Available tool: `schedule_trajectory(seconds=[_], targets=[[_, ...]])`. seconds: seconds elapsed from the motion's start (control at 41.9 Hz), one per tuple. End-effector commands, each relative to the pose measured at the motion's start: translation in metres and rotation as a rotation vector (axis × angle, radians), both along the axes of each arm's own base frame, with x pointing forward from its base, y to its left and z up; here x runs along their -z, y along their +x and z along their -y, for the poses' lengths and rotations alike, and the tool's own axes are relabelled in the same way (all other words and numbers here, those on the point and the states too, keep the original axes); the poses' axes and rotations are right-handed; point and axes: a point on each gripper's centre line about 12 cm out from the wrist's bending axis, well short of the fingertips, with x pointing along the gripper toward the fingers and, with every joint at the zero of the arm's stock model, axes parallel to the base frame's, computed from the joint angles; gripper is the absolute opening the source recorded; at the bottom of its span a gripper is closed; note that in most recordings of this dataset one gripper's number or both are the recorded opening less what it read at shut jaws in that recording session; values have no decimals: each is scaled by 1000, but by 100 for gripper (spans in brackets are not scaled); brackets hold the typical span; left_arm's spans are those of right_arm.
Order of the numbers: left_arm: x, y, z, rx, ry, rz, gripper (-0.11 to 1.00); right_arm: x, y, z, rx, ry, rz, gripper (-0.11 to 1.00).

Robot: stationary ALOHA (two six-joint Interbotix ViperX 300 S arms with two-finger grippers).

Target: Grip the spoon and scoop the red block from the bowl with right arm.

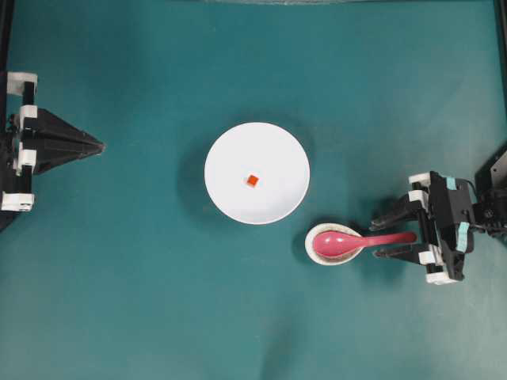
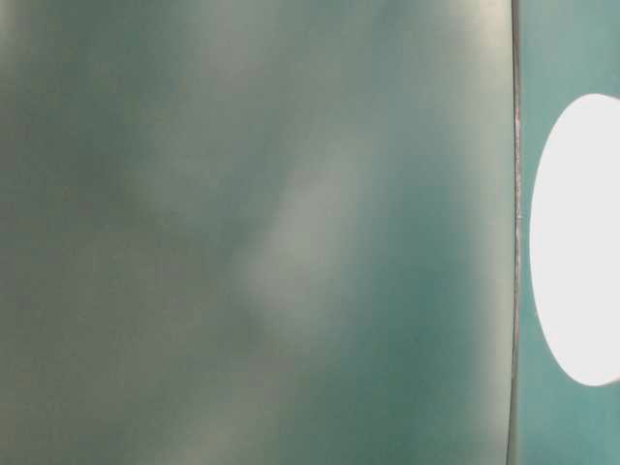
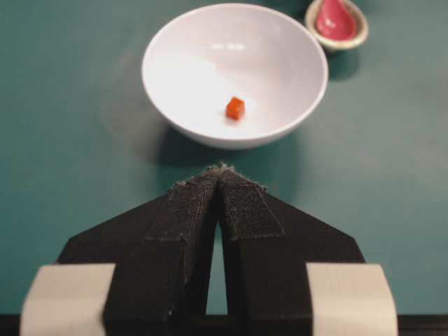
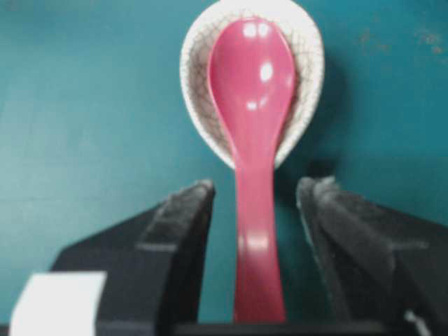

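Your right gripper (image 1: 381,238) spread wide, fingers either side of spoon (image 4: 250,140) handle, gap on both sides, nothing grasped. Spoon scoop rests in speckled cream dish (image 1: 314,252), just beside bowl (image 1: 273,154). Red block (image 1: 252,181) near bowl centre. Your left gripper (image 3: 220,175) pinched closed, empty, well apart from bowl.

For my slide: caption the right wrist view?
Open right gripper straddles the pink spoon resting in the speckled dish.
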Motion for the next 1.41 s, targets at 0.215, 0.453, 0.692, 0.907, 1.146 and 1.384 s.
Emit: schedule_trajectory(seconds=[0.215, 0.453, 0.692, 0.907, 1.146, 1.384], targets=[[-3, 2, -1, -3, 1, 8, 1, -6, 5, -2, 0, 11, 30, 50], [-3, 2, -1, -3, 1, 9, 1, -6, 4, -2, 0, 11, 22, 38], [-3, 2, -1, -3, 1, 8, 1, -3, 3, -2, -1, 12, -7, 25], [-3, 2, -1, -3, 1, 8, 1, -5, 6, -4, -1, 16, 3, 24], [-3, 2, -1, -5, 0, 6, 1, -8, 9, -5, -4, 17, 15, 25], [-2, 2, -1, -5, 0, -2, 1, -7, 9, -5, -12, 8, 11, 46]])
